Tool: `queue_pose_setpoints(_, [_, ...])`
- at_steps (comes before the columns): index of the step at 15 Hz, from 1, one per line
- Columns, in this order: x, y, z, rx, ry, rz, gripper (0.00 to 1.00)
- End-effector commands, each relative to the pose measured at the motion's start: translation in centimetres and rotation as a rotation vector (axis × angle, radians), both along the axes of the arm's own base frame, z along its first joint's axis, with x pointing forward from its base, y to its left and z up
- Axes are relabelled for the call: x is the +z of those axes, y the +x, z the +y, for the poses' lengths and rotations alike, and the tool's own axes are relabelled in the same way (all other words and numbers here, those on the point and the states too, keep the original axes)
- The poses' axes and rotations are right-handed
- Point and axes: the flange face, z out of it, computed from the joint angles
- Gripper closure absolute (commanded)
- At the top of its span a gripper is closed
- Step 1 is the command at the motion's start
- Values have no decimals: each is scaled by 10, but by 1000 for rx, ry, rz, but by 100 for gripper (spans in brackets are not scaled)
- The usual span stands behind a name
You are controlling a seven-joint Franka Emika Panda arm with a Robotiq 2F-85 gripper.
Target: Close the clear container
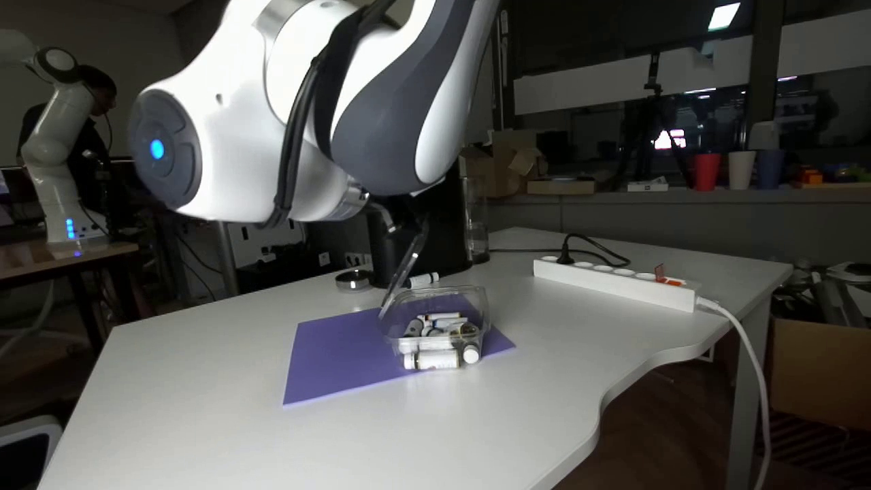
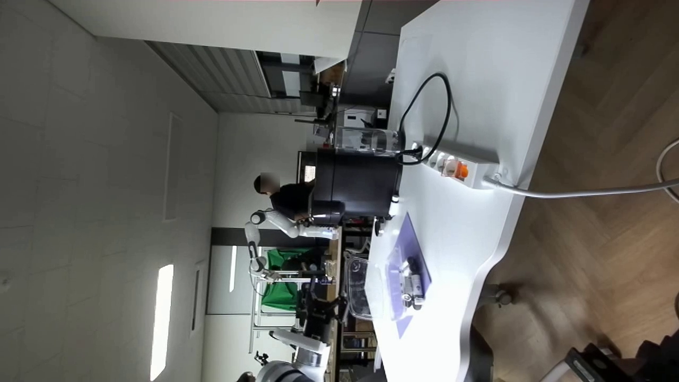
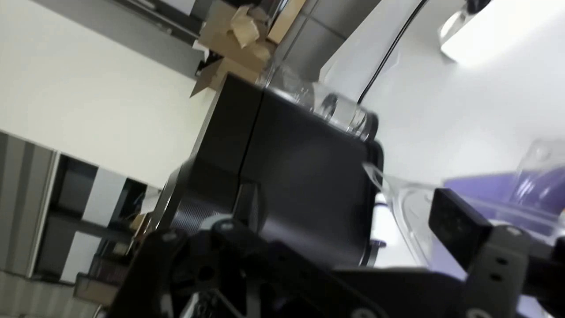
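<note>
The clear container (image 1: 478, 309) stands on the purple mat (image 1: 340, 354) with several white-labelled vials (image 1: 435, 359) visible within its outline. Its clear lid (image 1: 403, 272) is raised and tilted up at the side toward my gripper. The lid also shows in an exterior view (image 2: 358, 289) and in the wrist view (image 3: 408, 207), where the container's base (image 3: 540, 181) is at the right edge. My gripper (image 3: 353, 216) is open, its fingers wide apart. The lid's edge shows between the fingers, nearer the right one. I cannot tell whether it touches. The gripper also shows in an exterior view (image 2: 329, 307).
A tall black box (image 3: 304, 185) stands close behind the lid, with a clear cylinder (image 3: 340, 112) beside it. A loose vial (image 1: 423, 280) and a round dish (image 1: 354, 280) lie near its foot. A white power strip (image 1: 612, 282) with cables lies on the white table (image 1: 544, 381).
</note>
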Motion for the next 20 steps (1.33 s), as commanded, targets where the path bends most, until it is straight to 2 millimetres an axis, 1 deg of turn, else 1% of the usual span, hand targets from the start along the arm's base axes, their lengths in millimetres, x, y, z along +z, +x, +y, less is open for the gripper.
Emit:
queue_pose_setpoints(1, [28,1,-80,-192,35,88,0])
queue_pose_setpoints(3, [42,9,-118,-303,78,145,0])
queue_pose_setpoints(4, [50,12,-132,-352,107,175,0])
queue_pose_setpoints(5, [60,16,-141,-390,149,212,0])
queue_pose_setpoints(6, [69,19,-146,-415,199,249,0])
queue_pose_setpoints(7, [79,21,-147,-434,252,282,0])
queue_pose_setpoints(9, [96,24,-143,-486,358,351,0])
queue_pose_setpoints(12, [113,27,-125,-601,504,451,0])
queue_pose_setpoints(15, [130,29,-116,-718,651,530,0])
queue_pose_setpoints(18, [147,32,-115,-811,808,579,0])
queue_pose_setpoints(20, [159,35,-119,-872,914,601,0])
